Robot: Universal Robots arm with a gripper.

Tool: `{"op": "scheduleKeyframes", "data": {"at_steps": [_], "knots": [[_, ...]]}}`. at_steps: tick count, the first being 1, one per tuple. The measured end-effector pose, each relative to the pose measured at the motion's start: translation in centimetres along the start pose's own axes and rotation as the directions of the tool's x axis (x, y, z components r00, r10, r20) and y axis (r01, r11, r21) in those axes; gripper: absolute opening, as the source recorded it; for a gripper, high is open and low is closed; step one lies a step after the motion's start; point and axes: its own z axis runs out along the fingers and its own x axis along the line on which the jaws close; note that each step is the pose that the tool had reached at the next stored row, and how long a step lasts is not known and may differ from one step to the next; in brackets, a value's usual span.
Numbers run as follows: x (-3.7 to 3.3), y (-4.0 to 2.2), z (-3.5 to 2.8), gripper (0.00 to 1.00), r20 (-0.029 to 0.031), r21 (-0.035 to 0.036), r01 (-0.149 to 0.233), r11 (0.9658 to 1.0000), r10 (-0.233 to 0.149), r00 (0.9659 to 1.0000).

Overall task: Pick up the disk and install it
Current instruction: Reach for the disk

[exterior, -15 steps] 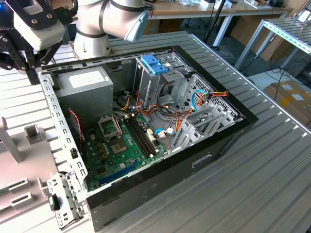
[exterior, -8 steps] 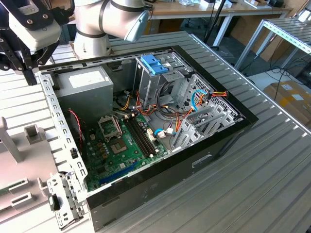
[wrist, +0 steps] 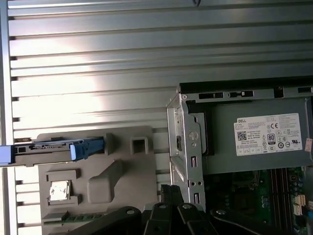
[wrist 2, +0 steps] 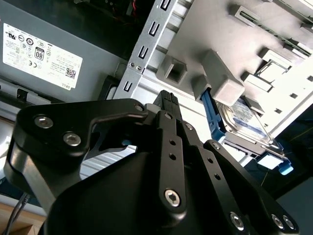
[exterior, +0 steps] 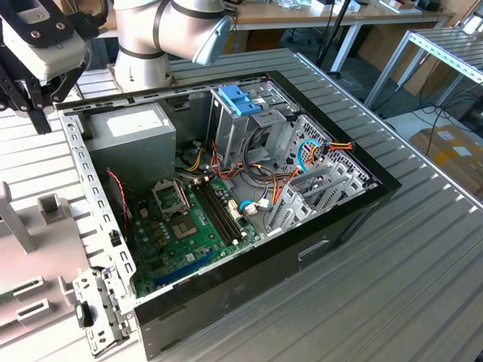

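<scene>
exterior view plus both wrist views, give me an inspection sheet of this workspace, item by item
surface: ribbed silver metal table carrying an open black computer case
job's things: the disk, a flat silver-metal hard drive with a blue plastic rail, sits in a grey moulded fixture tray beside the case, not held; metal drive cage with blue latch is inside the case
clutter: grey power-supply box with white sticker and green motherboard inside the case
grippers: black gripper hangs near the tray, apart from the disk
cables: red, yellow, orange and blue wires run inside the case
surroundings: brown cardboard box beyond the table
</scene>
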Motion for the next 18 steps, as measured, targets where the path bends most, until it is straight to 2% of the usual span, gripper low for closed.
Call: {"op": "scheduleKeyframes", "data": {"at_steps": [18], "knots": [[1.50, -0.11, -0.02, 0.11, -0.0001, 0.0001, 0.000, 1.0000, 0.000, 1.0000]]}}
